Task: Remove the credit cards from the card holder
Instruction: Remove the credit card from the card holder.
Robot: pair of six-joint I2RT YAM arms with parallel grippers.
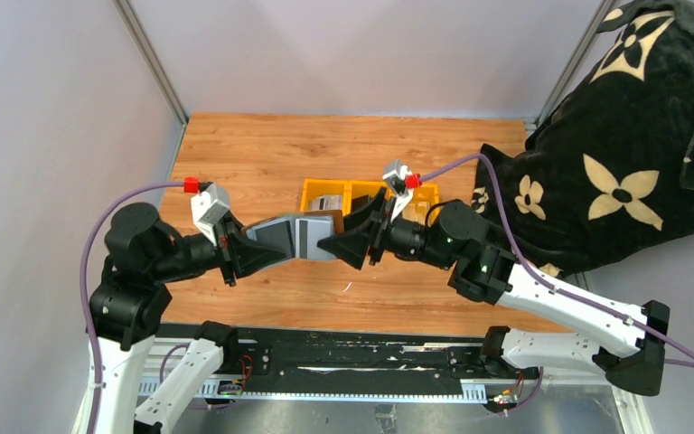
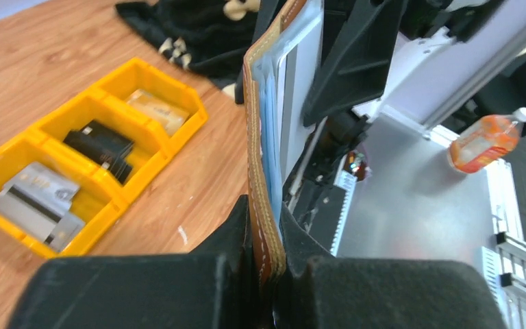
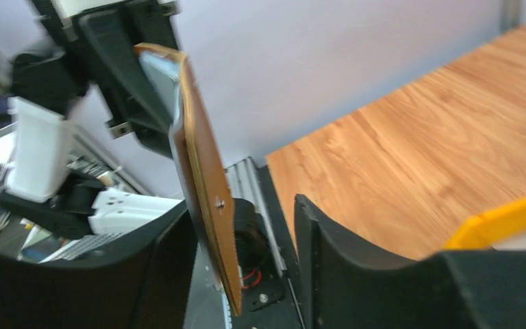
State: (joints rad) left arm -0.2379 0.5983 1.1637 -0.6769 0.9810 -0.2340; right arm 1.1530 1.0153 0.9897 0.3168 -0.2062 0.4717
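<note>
The card holder (image 1: pixel 294 237) is an open brown wallet with a silvery-grey inside, held in the air between both arms. My left gripper (image 1: pixel 251 253) is shut on its left edge; the left wrist view shows the fingers (image 2: pixel 236 229) clamping the stitched brown edge of the wallet (image 2: pixel 259 151). My right gripper (image 1: pixel 343 240) is open, with the wallet's right flap (image 3: pixel 202 157) standing between its jaws, close to the left finger (image 3: pixel 168 260) and apart from the other. Credit cards lie in the yellow bin: silvery-grey (image 2: pixel 38 199), black (image 2: pixel 103 147), tan (image 2: pixel 154 110).
The yellow three-compartment bin (image 1: pixel 311 187) stands on the wooden table just behind the wallet. A black cloth with cream flowers (image 1: pixel 633 136) lies at the right. An orange-labelled bottle (image 2: pixel 483 140) lies beyond the table's near edge, by the metal base rail (image 1: pixel 343 362).
</note>
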